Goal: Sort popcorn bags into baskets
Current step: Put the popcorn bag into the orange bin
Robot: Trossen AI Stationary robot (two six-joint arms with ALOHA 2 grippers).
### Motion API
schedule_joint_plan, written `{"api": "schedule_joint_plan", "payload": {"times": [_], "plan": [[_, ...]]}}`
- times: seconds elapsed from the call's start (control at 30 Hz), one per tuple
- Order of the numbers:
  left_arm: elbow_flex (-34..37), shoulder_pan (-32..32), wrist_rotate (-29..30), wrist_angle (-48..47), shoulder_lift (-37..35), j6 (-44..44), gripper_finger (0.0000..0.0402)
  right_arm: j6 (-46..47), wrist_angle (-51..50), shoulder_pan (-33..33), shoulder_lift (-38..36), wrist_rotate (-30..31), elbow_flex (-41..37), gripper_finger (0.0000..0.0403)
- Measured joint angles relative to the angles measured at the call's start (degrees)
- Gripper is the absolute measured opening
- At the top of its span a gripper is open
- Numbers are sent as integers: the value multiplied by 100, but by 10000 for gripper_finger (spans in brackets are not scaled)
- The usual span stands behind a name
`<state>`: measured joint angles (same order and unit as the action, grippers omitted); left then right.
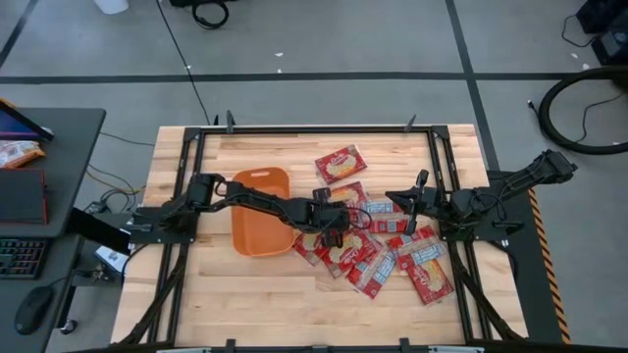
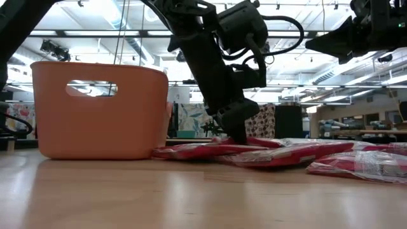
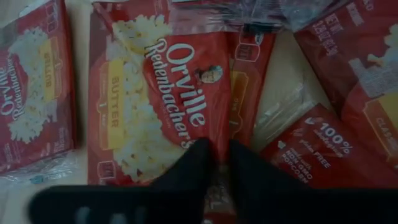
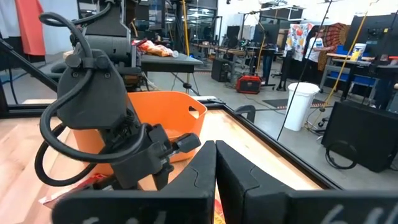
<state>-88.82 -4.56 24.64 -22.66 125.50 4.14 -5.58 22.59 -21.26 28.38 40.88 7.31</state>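
In the high view the left gripper point(image 1: 332, 224) sits at the centre of the frame, reaching across the orange basket point(image 1: 257, 238) and down onto the heap of popcorn bags point(image 1: 378, 257) spread over the centre-right of the table point(image 1: 196, 294). From table height it leans clearly with its tips on the topmost packet. Its wrist camera shows the two dark fingers point(image 3: 186, 171) drawn close together, pressed on the edge of a butter-flavour bag point(image 3: 149, 99); whether they truly pinch it I cannot tell. One bag point(image 1: 340, 163) lies apart, above the heap. The right gripper point(image 1: 422, 194) hangs right of centre above the bags, clenched on nothing.
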Motion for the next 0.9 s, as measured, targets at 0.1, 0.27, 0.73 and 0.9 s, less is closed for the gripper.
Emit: {"api": "schedule_joint_plan", "payload": {"times": [0.1, 0.27, 0.73, 0.9], "plan": [[0, 0, -13, -13, -38, 12, 17, -20, 0, 0, 0, -2, 0, 16], [-458, 17, -14, -646, -153, 9, 24, -49, 4, 0, 0, -24, 0, 16], [-3052, 3, 515, -5126, -300, 1465, 20, -62, -4, -4, 0, -46, 0, 16], [-3196, -314, 483, -6174, -381, 2602, 21, -62, -36, -4, 0, -47, 0, 16]]}}
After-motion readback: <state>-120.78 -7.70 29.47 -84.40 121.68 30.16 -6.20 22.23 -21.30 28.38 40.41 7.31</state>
